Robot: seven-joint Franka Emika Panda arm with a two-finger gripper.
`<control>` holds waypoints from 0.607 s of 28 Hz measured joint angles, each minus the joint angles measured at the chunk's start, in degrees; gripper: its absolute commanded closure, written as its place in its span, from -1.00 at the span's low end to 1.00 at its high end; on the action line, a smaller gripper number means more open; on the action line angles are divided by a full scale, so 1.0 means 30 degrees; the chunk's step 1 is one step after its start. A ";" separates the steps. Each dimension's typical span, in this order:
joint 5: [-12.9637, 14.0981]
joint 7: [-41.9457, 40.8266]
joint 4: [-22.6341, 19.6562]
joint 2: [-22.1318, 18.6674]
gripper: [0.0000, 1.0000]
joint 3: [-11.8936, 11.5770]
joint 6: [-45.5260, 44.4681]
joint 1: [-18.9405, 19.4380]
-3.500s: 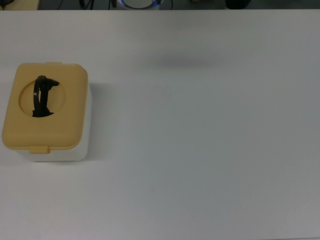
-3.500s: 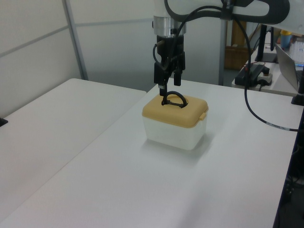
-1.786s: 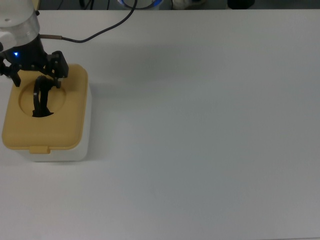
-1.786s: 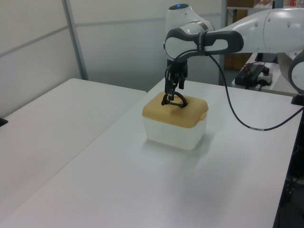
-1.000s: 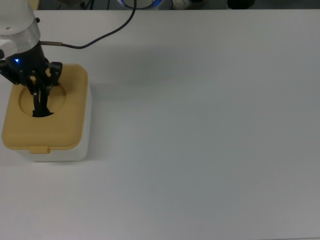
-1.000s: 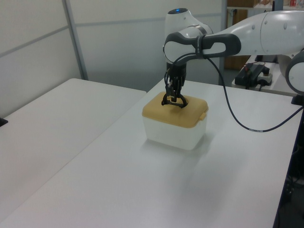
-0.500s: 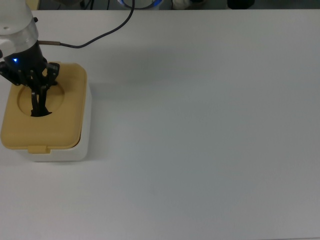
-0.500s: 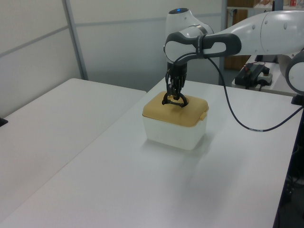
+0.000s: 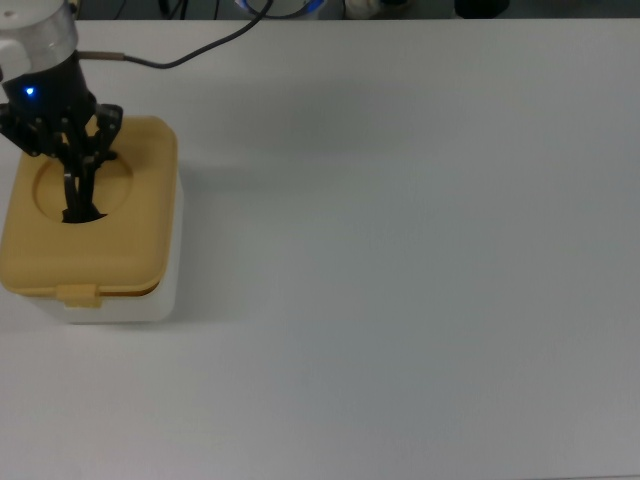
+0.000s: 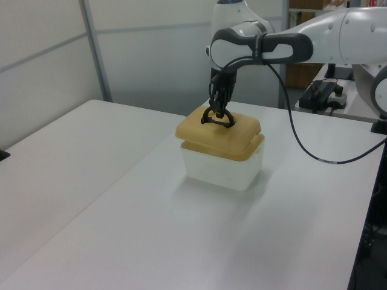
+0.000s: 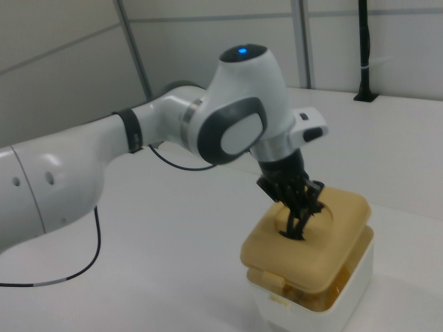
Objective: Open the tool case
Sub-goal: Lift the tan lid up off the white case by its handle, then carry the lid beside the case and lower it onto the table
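Gripping the black handle (image 10: 218,119) in the round recess of the lid (image 10: 217,131), the gripper (image 10: 217,109) has its jaws closed narrow on it. The tool case (image 10: 221,163) stands on the white desk (image 10: 151,229), at the top view's left edge, just below the arm. The lid is partly raised: a dark gap shows between it and the white box.

I think the main risk is that the lid is not free on every side. If one latch tab (image 9: 77,294) catches, pulling up can lift or tip the whole light case instead of opening it. The handle is thin, so it may also slip out of the jaws, and then the lid drops back.

The left view and the right view show the gap under the lid clearly, and the right view shows something yellowish inside the box, which I cannot identify. The top view hardly shows this gap, only a thin dark line near the front tab, but it shows best where the jaws meet the handle inside the recess.
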 measured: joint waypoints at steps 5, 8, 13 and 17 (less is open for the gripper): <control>0.0071 0.0190 -0.0005 -0.0472 1.00 0.0125 -0.0631 0.0944; 0.0080 0.1067 -0.0058 -0.0729 1.00 0.0177 -0.1100 0.2031; 0.0078 0.2821 -0.0428 -0.1070 1.00 0.0240 -0.1451 0.4281; 0.0077 0.4476 -0.0765 -0.1305 1.00 0.0263 -0.1527 0.6115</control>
